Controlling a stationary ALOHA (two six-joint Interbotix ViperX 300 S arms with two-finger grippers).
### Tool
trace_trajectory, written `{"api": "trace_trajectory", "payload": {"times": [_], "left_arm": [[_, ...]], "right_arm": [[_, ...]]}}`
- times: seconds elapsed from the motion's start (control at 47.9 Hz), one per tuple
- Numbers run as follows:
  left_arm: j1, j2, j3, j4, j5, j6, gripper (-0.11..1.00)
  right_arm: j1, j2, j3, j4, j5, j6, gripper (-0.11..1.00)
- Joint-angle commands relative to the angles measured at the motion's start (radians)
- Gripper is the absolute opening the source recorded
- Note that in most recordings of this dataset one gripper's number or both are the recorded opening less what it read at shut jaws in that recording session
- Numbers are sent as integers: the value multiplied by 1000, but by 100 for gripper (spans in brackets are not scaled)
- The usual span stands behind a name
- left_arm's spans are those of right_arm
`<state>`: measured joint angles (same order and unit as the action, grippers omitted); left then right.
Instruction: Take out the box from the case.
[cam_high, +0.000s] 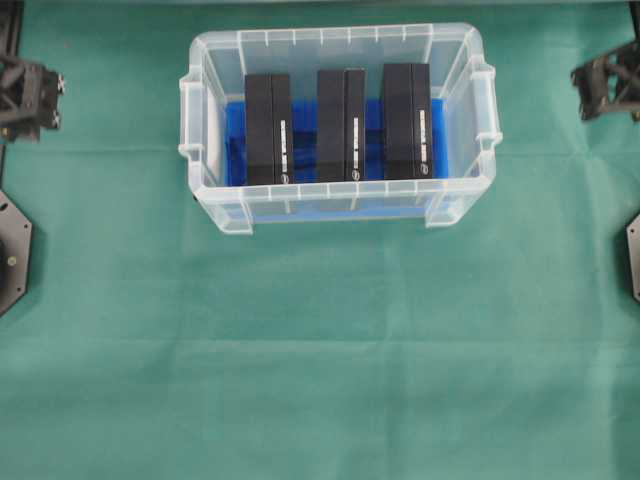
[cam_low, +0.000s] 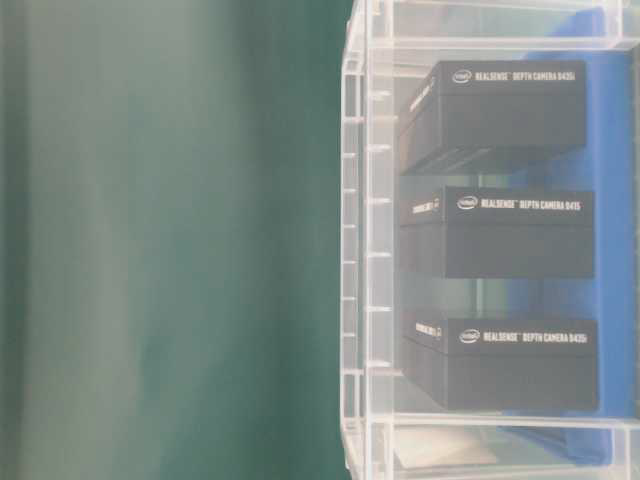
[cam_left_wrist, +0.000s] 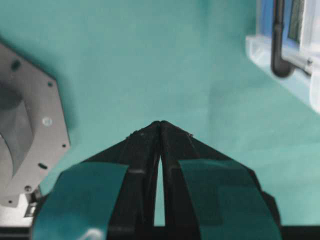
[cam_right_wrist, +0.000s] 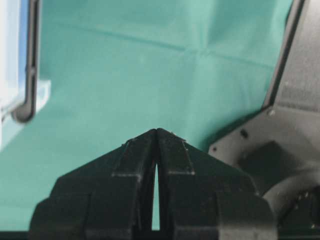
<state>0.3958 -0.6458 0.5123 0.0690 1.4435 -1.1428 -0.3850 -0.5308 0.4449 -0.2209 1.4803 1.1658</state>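
Both of my grippers are pressed together with nothing between the tips: my left gripper (cam_left_wrist: 160, 123) shows its two black fingers meeting in a point over bare green cloth (cam_left_wrist: 150, 60), with teal tape wrapped on the finger bodies lower down, and my right gripper (cam_right_wrist: 157, 131) shows the same closed wedge, plain black. From the left wrist view, a grey hexagonal base plate (cam_left_wrist: 30, 135) sits at nine o'clock of my tips, and a corner of the case (cam_left_wrist: 280, 55) shows at about two o'clock, well apart from the fingers. From the right wrist view, the case corner (cam_right_wrist: 20, 80) lies at about ten o'clock, and a dark arm base (cam_right_wrist: 280, 165) fills four o'clock. Overhead, my left gripper (cam_high: 30, 95) is at the nine o'clock edge of the picture and my right gripper (cam_high: 610, 85) at the three o'clock edge, each well clear of the case (cam_high: 340, 215), which stands on the cloth toward twelve o'clock, between the two. Inside it, on the blue lining (cam_high: 305, 150), three black boxes stand side by side with gaps between: a left box (cam_high: 268, 128), a middle box (cam_high: 341, 124) and a right box (cam_high: 407, 120). In the table-level view their white lettering reads as depth camera packaging.
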Motion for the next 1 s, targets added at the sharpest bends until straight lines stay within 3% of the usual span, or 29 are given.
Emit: {"api": "trace_trajectory", "payload": {"times": [0.0, 0.522, 0.627, 0.71, 0.877, 0.982], "left_arm": [[37, 5, -34, 3, -5, 23, 2], [55, 6, -54, -20, -5, 49, 2], [51, 6, -60, -25, -14, 52, 8], [48, 2, -61, -25, -15, 54, 22], [48, -8, -57, -28, -8, 49, 70], [48, -8, -57, -28, -8, 44, 93]], "right_arm": [[-40, 3, -28, -3, -18, -25, 0], [-54, 9, -28, 3, -48, -54, 0], [-54, 6, -26, 2, -71, -52, 3], [-54, 6, -26, 3, -75, -49, 17], [-54, 6, -26, 3, -69, -49, 66], [-54, 6, -26, -2, -60, -44, 90]]}}
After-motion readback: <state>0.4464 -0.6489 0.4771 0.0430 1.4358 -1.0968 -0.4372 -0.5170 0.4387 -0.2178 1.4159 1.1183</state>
